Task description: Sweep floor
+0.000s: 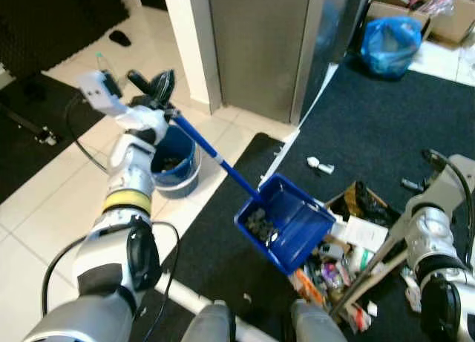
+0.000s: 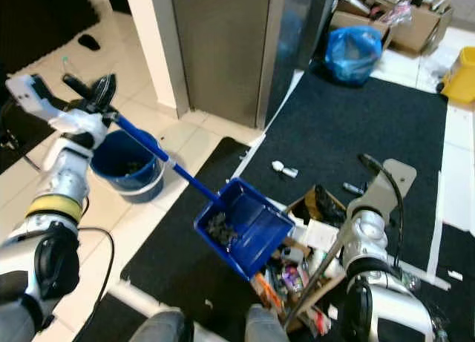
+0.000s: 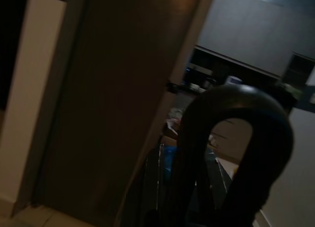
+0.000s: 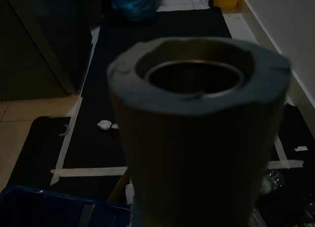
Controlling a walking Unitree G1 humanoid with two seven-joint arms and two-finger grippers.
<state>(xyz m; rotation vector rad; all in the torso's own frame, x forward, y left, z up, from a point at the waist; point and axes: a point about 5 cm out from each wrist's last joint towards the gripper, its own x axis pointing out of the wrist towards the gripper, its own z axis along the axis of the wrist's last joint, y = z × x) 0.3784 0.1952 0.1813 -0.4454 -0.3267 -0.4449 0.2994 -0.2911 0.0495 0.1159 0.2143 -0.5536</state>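
Two containers hold what has been gathered: the blue dustpan [image 1: 286,222], nearest, hangs tilted above the black carpet [image 1: 371,119] with a small heap of dark debris [image 1: 260,223] in its tray, and farther off the blue bucket [image 1: 174,160] stands on the white tile floor [image 1: 44,208] with some dark bits at its bottom. Just right of the dustpan a low cardboard box [image 1: 349,245] lies crowded with wrappers, papers and small packets. The dustpan is a deep, square-sided scoop on a long blue handle [image 1: 211,153] that slants up over the bucket's rim to the left gripper [image 1: 152,90], whose black fingers are clamped on the handle's upper end. The right gripper [image 2: 386,180] is at the top of a grey pole [image 2: 315,279] that slopes down beside the box; I cannot tell how its fingers stand, and its wrist view looks along a hollow grey tube [image 4: 199,133]. Farther on, a crumpled white scrap [image 1: 320,165] lies on the carpet, and beyond it a blue plastic bag [image 1: 391,45] sits by grey metal doors [image 1: 260,45].
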